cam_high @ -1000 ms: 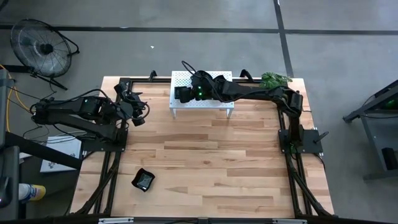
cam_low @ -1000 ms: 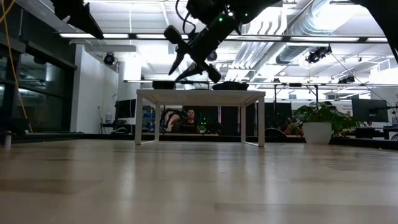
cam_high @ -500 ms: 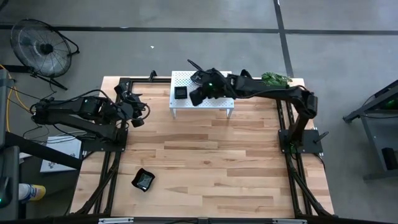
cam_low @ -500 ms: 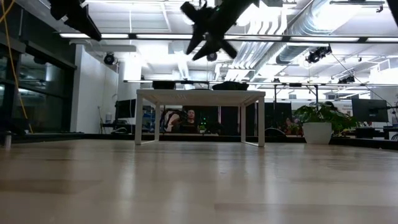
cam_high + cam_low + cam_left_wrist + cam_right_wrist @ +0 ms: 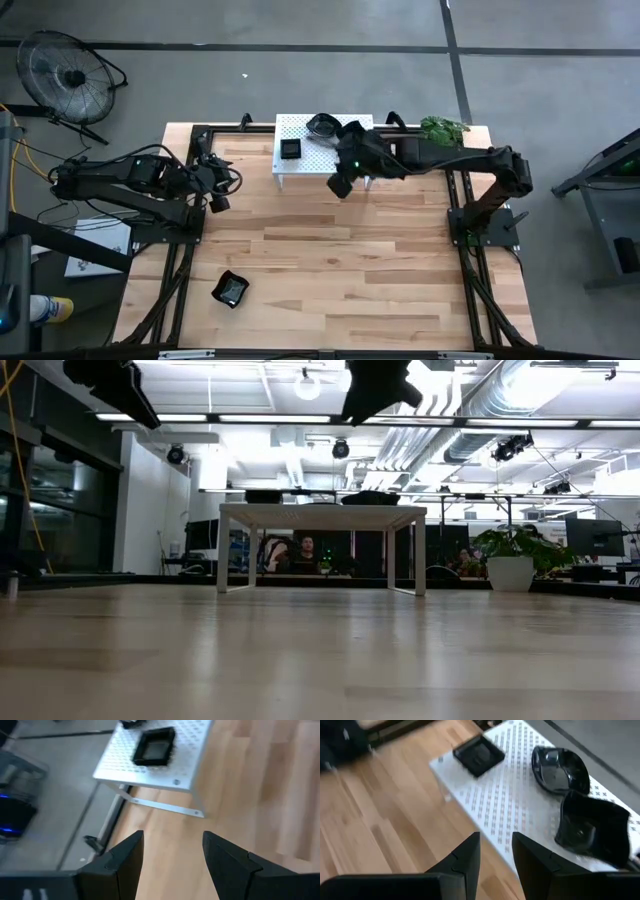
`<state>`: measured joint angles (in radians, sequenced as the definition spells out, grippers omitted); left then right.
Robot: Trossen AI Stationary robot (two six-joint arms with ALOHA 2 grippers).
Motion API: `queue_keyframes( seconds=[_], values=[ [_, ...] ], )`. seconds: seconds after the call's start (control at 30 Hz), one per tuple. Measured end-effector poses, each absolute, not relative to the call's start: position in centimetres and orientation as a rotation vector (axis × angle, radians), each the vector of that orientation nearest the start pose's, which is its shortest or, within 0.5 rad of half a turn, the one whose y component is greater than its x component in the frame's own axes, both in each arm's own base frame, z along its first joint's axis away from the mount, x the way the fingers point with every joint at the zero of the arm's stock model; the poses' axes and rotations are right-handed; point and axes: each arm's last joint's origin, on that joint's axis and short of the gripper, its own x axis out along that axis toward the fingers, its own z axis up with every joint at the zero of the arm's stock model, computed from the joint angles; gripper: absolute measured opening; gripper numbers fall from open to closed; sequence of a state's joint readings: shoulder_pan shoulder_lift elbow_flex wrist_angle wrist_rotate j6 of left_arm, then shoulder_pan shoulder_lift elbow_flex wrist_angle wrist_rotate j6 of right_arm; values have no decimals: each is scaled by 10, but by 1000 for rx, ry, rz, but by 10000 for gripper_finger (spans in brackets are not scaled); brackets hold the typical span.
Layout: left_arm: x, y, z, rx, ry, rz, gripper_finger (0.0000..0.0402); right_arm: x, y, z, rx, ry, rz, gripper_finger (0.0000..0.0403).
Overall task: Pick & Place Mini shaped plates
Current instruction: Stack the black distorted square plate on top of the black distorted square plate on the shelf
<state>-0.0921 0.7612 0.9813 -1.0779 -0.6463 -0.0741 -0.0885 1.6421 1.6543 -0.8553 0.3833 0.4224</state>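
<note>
The right gripper (image 5: 339,186) hangs above the pale wooden plank worktop (image 5: 330,260), just in front of the white perforated raised stand (image 5: 300,160), and its own wrist view shows its jaws a narrow gap apart with nothing between them. On that stand, in the right wrist view, sit three small glossy black dishes: a square one (image 5: 479,754) near one end, a rounded one (image 5: 559,769) further along, and a larger wavy-edged one (image 5: 592,827) just beside the rounded one.

The left gripper (image 5: 214,195) waits over the left side of the worktop, well apart from the stand. Its jaws stand half open and empty, and through the gap its wrist view looks past a corner of the stand with the square dish (image 5: 154,746) on it.

A fourth small black dish (image 5: 231,289) lies alone on the worktop near the front left, far from both grippers. A green plant (image 5: 443,127) sits at the far right corner of the worktop. On the grey floor beyond the far left corner stands a round black fan (image 5: 68,75).
</note>
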Motion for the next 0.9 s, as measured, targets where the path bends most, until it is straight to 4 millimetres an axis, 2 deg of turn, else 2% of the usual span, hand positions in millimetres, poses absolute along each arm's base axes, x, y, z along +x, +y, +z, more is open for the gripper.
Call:
queue_keyframes(
  seconds=[0.17, 0.37, 0.63, 0.9],
  values=[
    [115, 4, 326, 159, 826, 445, 198, 339, -12, 355, 159, 813, -582, 108],
    [112, -1, 315, -35, 943, 356, 198, 336, 32, 355, 35, 807, -536, 108],
    [113, -15, 281, -249, 1096, 307, 198, 324, 85, 356, -106, 751, -504, 108],
    [117, -49, 246, -370, 1170, 288, 198, 306, 123, 354, -161, 747, -472, 108]
  ],
)
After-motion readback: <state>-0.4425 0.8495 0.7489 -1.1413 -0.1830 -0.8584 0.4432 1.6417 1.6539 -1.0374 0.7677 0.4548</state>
